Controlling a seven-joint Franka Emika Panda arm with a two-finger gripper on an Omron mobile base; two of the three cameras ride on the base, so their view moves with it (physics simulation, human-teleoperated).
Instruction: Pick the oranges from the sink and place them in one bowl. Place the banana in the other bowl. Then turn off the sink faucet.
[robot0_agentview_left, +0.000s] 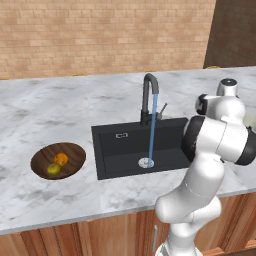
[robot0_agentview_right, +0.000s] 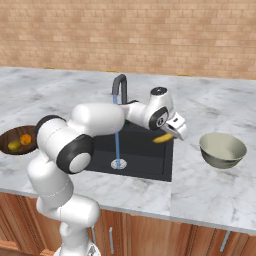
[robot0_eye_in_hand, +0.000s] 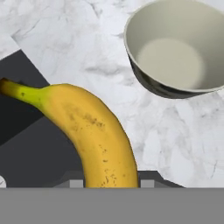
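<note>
Your banana (robot0_agentview_right: 162, 138) hangs clamped in the gripper (robot0_agentview_right: 172, 134) over the right edge of the sink (robot0_agentview_right: 150, 165), short of the pale bowl (robot0_agentview_right: 223, 149) on the counter. Both oranges (robot0_agentview_left: 57, 164) already sit in the wooden bowl (robot0_agentview_left: 70, 152). Let go here and the fruit likely drops into the basin or onto marble. Watch the long end too: it could clip the rim. The faucet (robot0_agentview_left: 148, 97) runs.

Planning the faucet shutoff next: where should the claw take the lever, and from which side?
Take the thin side lever near its free upper tip, coming from the faucet's right, away from the water stream. It angles up and out beside the base, clear of the spout. The claw holds the banana now.
</note>
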